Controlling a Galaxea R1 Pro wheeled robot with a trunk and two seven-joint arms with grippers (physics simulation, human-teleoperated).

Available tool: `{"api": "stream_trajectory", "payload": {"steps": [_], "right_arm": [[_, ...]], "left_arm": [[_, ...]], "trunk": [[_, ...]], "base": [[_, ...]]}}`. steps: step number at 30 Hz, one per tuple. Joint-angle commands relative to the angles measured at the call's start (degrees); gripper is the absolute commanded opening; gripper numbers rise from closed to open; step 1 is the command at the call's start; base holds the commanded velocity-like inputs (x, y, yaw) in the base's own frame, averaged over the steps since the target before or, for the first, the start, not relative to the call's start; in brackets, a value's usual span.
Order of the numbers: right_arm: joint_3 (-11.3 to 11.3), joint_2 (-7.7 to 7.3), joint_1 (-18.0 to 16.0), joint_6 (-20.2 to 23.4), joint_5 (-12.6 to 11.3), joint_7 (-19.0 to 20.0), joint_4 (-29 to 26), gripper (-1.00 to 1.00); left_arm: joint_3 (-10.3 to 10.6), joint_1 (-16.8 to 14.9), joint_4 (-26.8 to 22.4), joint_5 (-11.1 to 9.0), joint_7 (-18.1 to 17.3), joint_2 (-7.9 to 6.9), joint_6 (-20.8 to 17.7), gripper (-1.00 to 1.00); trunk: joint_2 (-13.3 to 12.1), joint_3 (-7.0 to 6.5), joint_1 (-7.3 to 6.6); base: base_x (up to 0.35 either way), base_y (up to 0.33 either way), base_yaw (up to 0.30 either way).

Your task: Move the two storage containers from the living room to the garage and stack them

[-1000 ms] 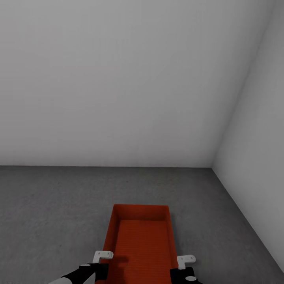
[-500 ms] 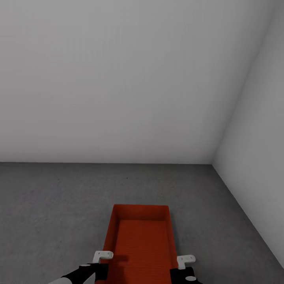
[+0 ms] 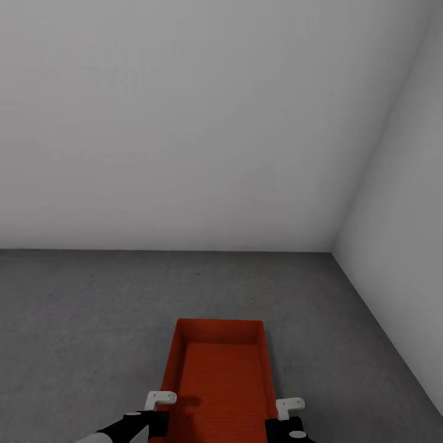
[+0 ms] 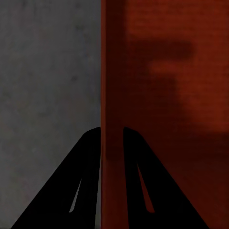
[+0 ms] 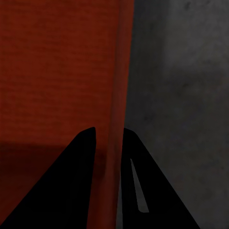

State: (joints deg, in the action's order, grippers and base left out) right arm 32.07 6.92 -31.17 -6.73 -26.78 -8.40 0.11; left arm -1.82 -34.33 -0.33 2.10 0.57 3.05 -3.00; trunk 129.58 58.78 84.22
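One orange-red storage container [image 3: 218, 375] lies lengthwise in front of me over the dark grey garage floor [image 3: 92, 320]; I cannot tell whether it touches the floor. My left gripper [image 3: 160, 423] is shut on its left wall, and in the left wrist view the left gripper [image 4: 112, 130] has one finger on each side of the container wall [image 4: 112, 71]. My right gripper [image 3: 278, 424] is shut on the right wall, and the right wrist view shows the right gripper [image 5: 109, 130] straddling that wall [image 5: 119, 71]. The bin is empty inside.
A plain white-grey wall [image 3: 184, 123] stands ahead and a second wall [image 3: 412, 215] on the right, meeting in a corner [image 3: 333, 249] at the far right. Bare speckled floor lies between the container and both walls.
The line where wall meets floor has crept upward in the head view, so the camera has moved. The container and both grippers keep the same place in the picture.
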Motion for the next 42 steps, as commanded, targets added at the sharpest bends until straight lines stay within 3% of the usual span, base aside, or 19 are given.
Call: {"api": "stream_trajectory", "payload": {"steps": [1,40,41,42], "right_arm": [[0.71,-1.56,-0.03,-0.33,-1.09,-0.30,0.15,-1.00],[0.80,-1.56,-0.03,-0.09,-1.09,-0.30,0.15,-1.00],[0.80,-1.56,-0.03,-0.09,-1.09,-0.30,0.15,1.00],[0.80,-1.56,-0.03,-0.19,-1.09,-0.30,0.15,1.00]], "left_arm": [[0.33,-0.04,-0.11,0.53,1.16,-0.06,-0.25,-1.00],[0.24,-0.04,-0.11,0.53,1.10,-0.14,-0.33,-1.00],[0.24,-0.04,-0.11,0.53,1.10,-0.14,-0.34,-1.00],[0.24,-0.04,-0.11,0.53,1.12,-0.15,-0.34,1.00]], "trunk": [[0.02,0.12,-0.01],[0.02,0.30,-0.01],[0.02,0.30,-0.01],[0.02,0.30,-0.01]], "base": [[0.000,0.000,0.042],[0.000,0.000,0.003],[0.000,0.000,0.000],[0.000,0.000,0.000]]}}
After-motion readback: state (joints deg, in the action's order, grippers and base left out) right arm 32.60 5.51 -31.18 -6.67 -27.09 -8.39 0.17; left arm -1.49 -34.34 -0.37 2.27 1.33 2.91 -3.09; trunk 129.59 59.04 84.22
